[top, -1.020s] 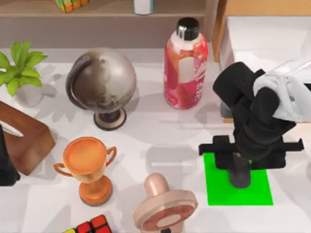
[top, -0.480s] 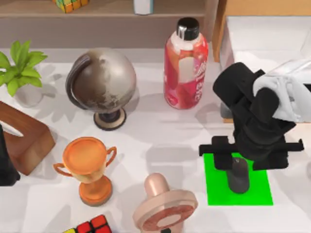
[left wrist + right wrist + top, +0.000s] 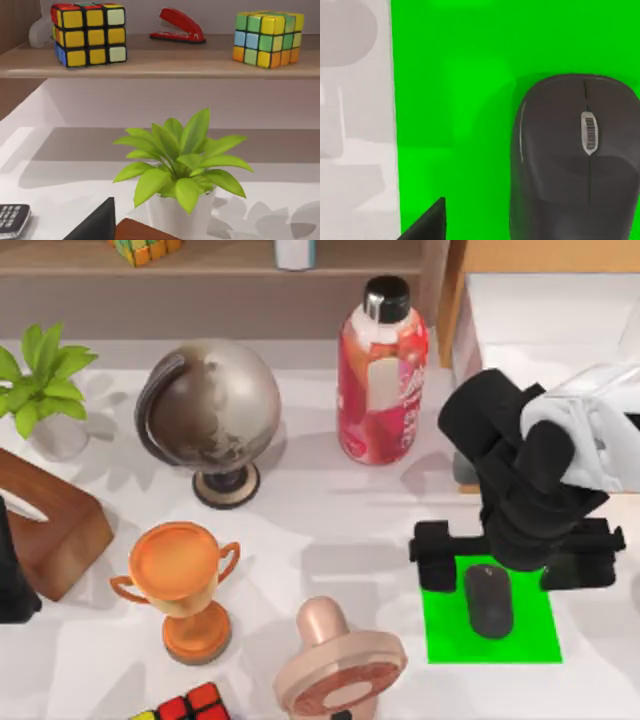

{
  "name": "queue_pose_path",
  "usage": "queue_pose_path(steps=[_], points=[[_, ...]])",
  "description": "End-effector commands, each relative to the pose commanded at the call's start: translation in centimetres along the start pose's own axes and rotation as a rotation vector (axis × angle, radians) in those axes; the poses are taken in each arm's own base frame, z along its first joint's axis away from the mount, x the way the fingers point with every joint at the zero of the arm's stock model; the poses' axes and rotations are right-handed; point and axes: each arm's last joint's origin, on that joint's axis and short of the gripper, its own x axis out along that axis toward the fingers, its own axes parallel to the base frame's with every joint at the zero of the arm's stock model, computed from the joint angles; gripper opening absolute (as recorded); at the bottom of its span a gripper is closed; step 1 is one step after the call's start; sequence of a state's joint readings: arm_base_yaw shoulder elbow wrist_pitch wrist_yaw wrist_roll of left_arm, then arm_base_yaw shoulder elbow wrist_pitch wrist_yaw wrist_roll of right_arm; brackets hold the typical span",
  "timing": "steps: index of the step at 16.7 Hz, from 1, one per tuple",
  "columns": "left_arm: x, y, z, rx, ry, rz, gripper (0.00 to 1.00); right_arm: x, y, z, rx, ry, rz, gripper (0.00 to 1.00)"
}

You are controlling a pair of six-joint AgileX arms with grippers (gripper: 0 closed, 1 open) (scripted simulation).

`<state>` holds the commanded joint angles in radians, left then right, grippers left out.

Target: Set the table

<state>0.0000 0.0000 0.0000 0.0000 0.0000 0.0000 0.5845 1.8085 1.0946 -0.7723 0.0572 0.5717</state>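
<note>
Right claw (image 3: 514, 562): spread wide, empty, hung directly above the dark grey computer mouse (image 3: 489, 600); black fingers well apart to either side, neither touching it. Mouse: lay flat on the small bright green rectangular mat (image 3: 490, 625), scroll wheel (image 3: 590, 132) up, long axis running near-to-far across the counter, crosswise to the line between the fingers. Mat: rested on the wide white counter (image 3: 330, 530), right half. Judged released already, placement done. Left arm (image 3: 12, 580): parked at the counter's left edge, much farther from the mouse.
</note>
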Motion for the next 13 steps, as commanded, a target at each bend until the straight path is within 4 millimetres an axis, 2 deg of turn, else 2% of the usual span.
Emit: queue_pose_path(steps=[7,13], points=[[0.0,0.0,0.0,0.0,0.0,0.0,1.0,-0.2,0.2,0.0,-0.026,-0.028,0.016,1.0],[0.0,0.0,0.0,0.0,0.0,0.0,1.0,-0.2,2.0,-0.1,-0.308,-0.283,0.121,1.0]])
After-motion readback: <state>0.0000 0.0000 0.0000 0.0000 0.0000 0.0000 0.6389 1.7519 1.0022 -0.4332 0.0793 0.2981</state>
